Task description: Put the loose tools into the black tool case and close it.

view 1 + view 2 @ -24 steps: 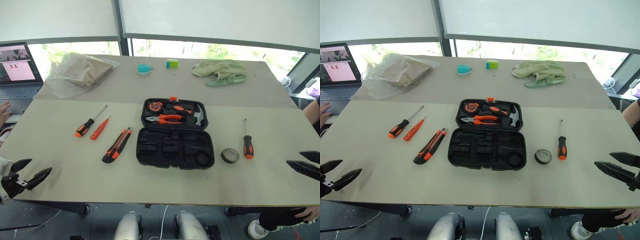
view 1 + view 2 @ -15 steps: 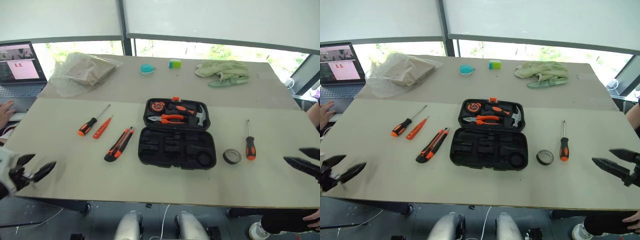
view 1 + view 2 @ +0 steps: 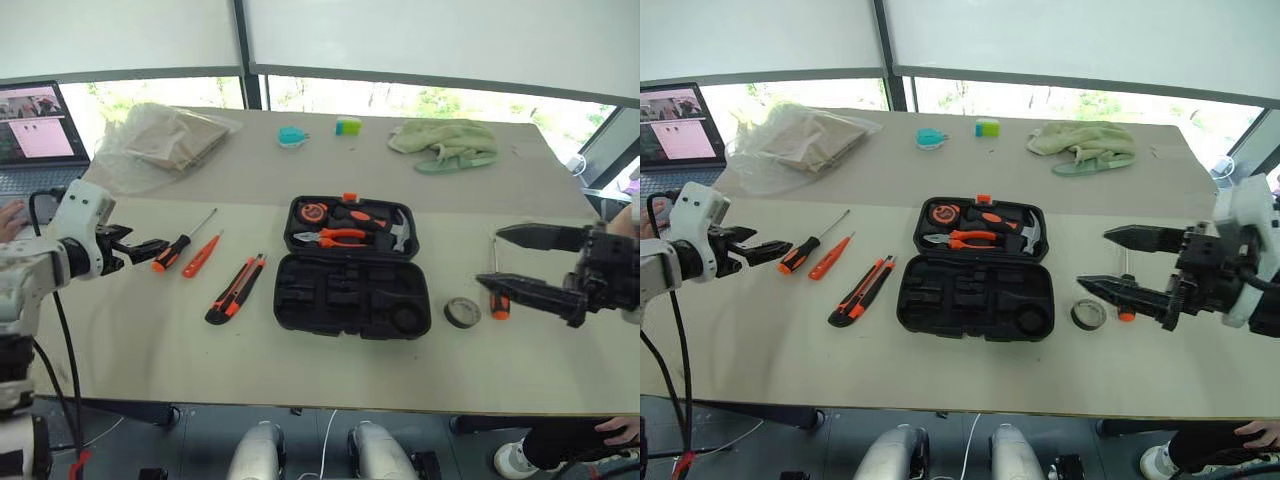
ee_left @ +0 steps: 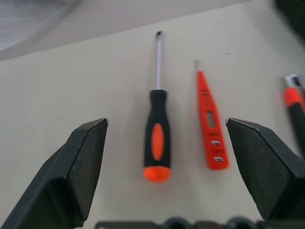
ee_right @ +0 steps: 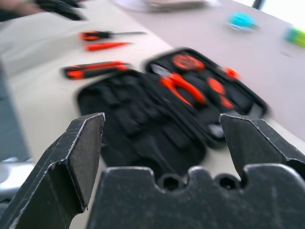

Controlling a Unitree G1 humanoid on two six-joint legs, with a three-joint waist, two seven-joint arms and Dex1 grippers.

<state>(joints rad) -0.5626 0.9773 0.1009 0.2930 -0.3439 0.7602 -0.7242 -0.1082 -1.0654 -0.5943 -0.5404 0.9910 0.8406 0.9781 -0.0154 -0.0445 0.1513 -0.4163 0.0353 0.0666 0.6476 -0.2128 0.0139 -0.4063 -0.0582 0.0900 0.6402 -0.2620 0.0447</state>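
On the desk (image 3: 120,330), black tool case (image 3: 352,280) lying open, left end effector (image 3: 138,250) spread by orange-black screwdriver (image 4: 157,136), right end effector (image 3: 1118,262) spread, empty.

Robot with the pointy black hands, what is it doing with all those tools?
It is tidying loose tools into the open black plastic tool case. Nothing is picked up yet. Its open left gripper lines up on the black-and-orange-handled screwdriver, beside a slim all-orange screwdriver. Its open right gripper hovers over the small dark tape roll and another screwdriver.
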